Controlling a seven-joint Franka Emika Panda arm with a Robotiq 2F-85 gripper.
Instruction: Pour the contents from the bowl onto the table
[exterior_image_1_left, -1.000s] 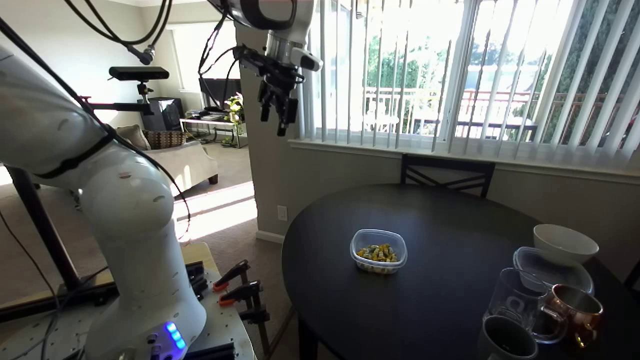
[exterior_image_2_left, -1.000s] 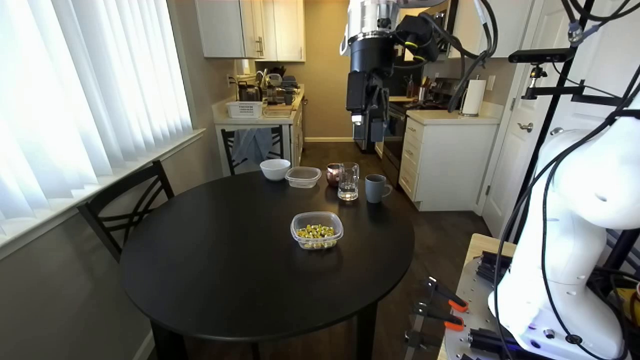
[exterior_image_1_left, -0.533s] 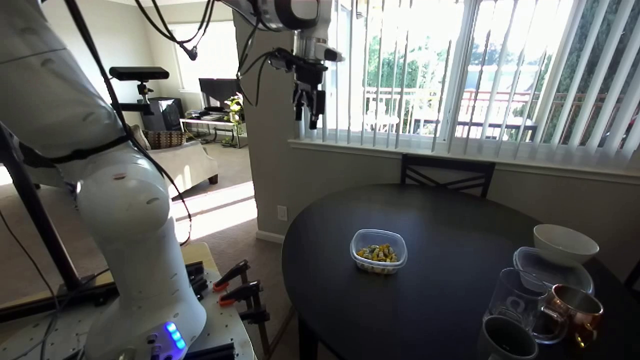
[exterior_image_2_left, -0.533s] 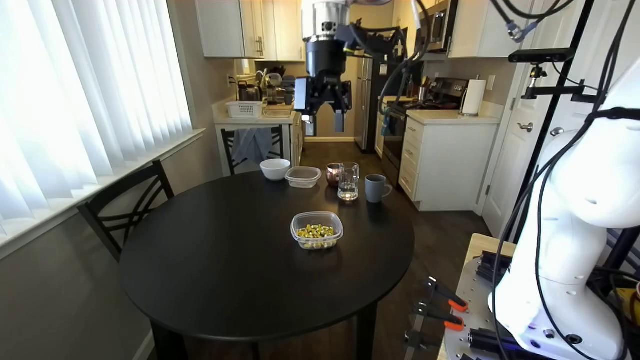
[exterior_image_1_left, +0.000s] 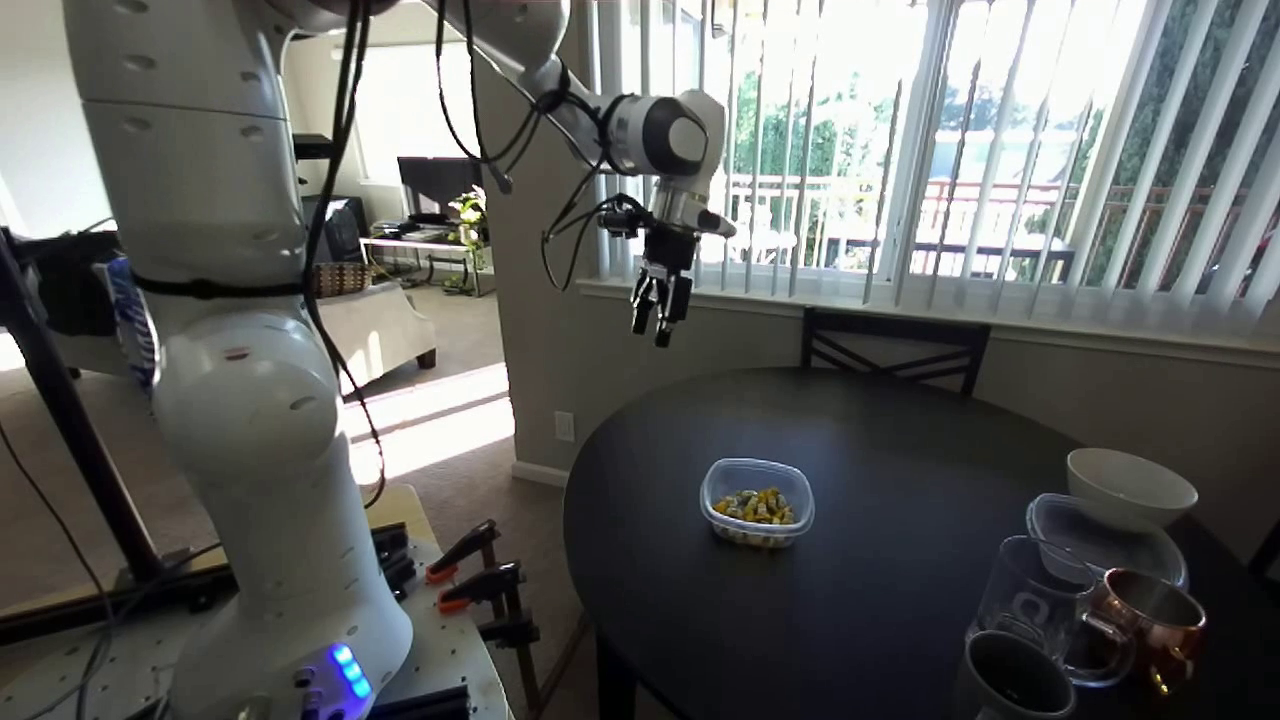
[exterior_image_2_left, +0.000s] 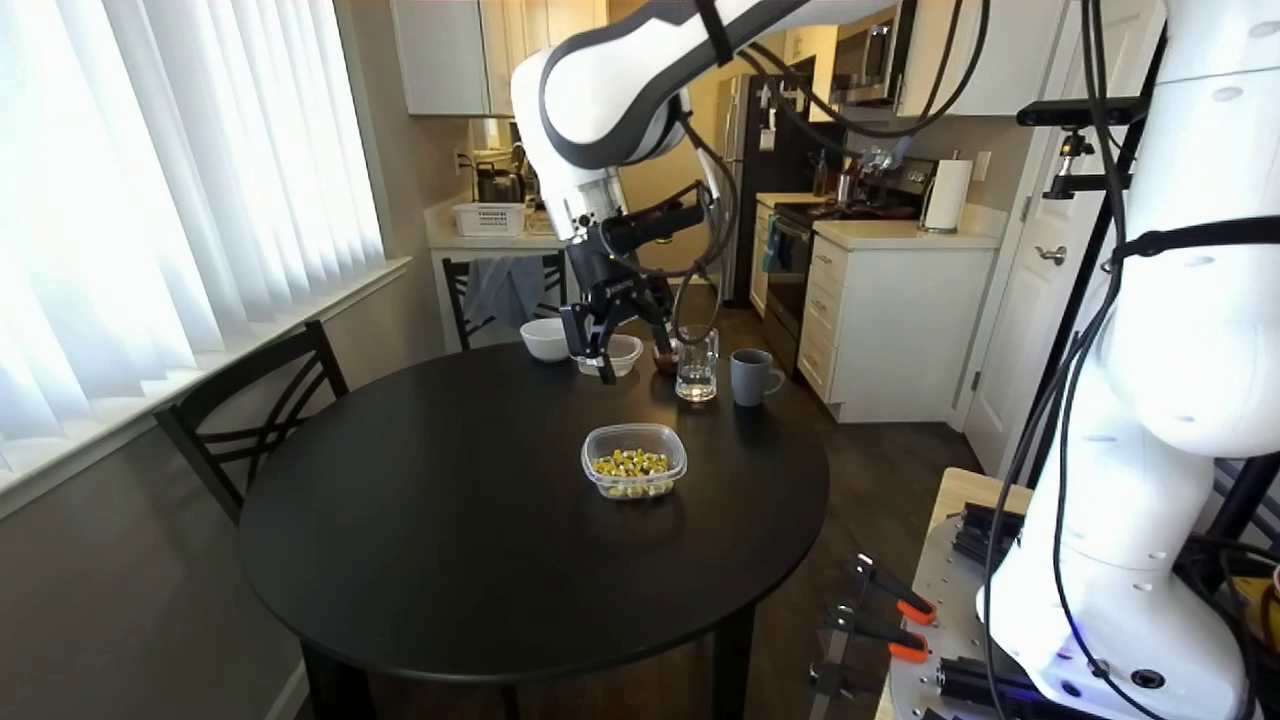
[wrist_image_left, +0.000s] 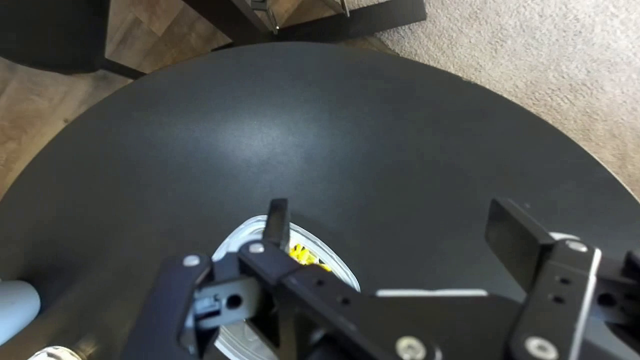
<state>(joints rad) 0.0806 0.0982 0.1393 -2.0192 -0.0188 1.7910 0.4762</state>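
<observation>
the round black tabletop (exterior_image_2_left: 440, 560) looks unchanged, but your white panda arm (exterior_image_1_left: 245, 400) has just come down over it, leaving the pincer (wrist_image_left: 391, 215) lower yet touching nothing. its jaws stand wide apart with nothing between them. in both exterior views the clear plastic bowl (exterior_image_2_left: 635, 440) sits upright on the tabletop, untouched; in the wrist view it lies off-centre, partly behind one side of the pincer, so you probably need to shift across before gripping its rim. the yellow pieces (exterior_image_2_left: 632, 463) rest inside: pouring has not begun.
</observation>
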